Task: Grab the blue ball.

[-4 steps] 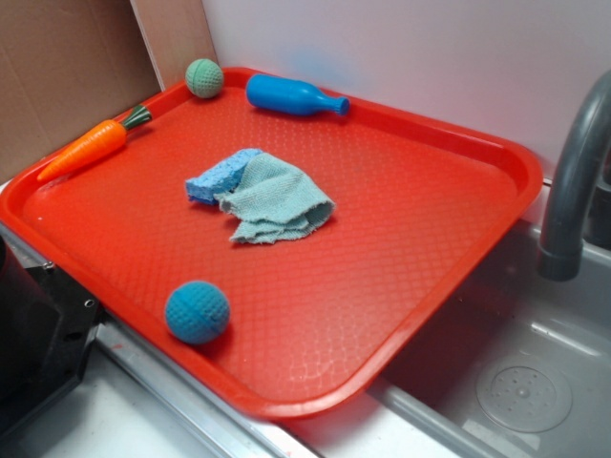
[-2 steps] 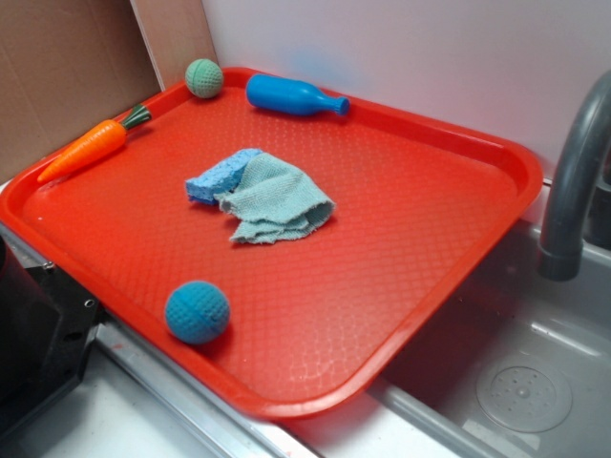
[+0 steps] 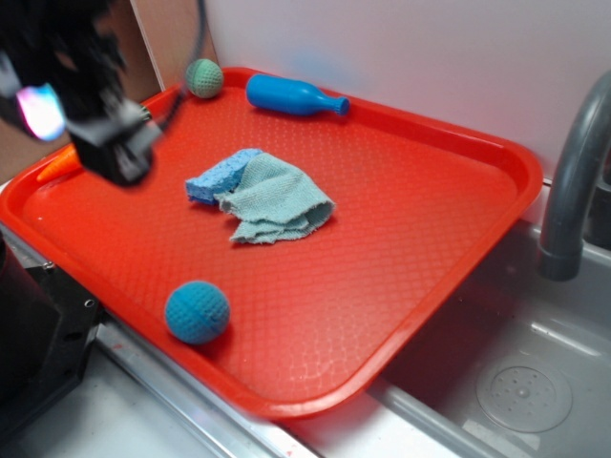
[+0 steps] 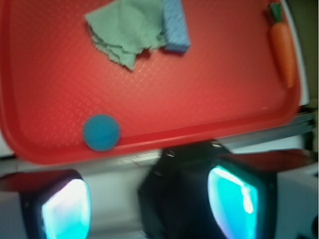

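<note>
Exterior view caught the gripper blurred above the left part of the red tray, well apart from the blue ball.

The blue ball sat free on the tray close to its front rim, with nothing touching it; in the wrist view it lay just inside the near rim, between the two glowing fingers, which stood wide apart, so the jaws were open and empty. A green cloth lay crumpled mid-tray, partly over a blue sponge. A small pale green ball and a blue bottle on its side rested along the far rim. The carrot lay by the tray's left edge, mostly hidden behind the arm in the exterior view. A grey faucet rose at the right beside the sink.
</note>
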Robot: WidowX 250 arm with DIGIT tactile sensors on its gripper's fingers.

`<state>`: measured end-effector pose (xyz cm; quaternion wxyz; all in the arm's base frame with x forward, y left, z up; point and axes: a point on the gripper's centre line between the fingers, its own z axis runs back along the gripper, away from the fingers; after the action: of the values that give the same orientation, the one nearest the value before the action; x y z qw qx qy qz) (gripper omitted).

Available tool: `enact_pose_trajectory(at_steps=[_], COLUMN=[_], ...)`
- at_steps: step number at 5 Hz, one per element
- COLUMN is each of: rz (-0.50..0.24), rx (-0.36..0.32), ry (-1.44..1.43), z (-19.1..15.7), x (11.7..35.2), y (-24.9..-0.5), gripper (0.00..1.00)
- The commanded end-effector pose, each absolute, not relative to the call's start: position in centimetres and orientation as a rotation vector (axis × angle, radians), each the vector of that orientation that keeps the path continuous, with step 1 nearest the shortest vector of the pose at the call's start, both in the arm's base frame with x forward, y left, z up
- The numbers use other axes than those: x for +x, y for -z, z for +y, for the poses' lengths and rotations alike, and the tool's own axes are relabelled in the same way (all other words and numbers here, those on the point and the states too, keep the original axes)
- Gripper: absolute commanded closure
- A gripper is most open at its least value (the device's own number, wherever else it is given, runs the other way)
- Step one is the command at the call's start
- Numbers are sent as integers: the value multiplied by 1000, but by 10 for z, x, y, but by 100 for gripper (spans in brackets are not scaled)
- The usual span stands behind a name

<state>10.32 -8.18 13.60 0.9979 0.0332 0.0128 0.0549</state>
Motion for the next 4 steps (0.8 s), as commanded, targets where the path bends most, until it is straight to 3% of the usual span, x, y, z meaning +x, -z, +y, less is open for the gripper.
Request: enact_pose_trajectory(at_steps=[1,2,3,4], rz=[16,2,50,75], rx=[-22,-35,-38,-43], ry=[-35,-4,35,43], z=[-118,-117,-119,-117], x=[108,117,124,122], y=[-69,-52,-31,-27], gripper=[0,0,0,100])
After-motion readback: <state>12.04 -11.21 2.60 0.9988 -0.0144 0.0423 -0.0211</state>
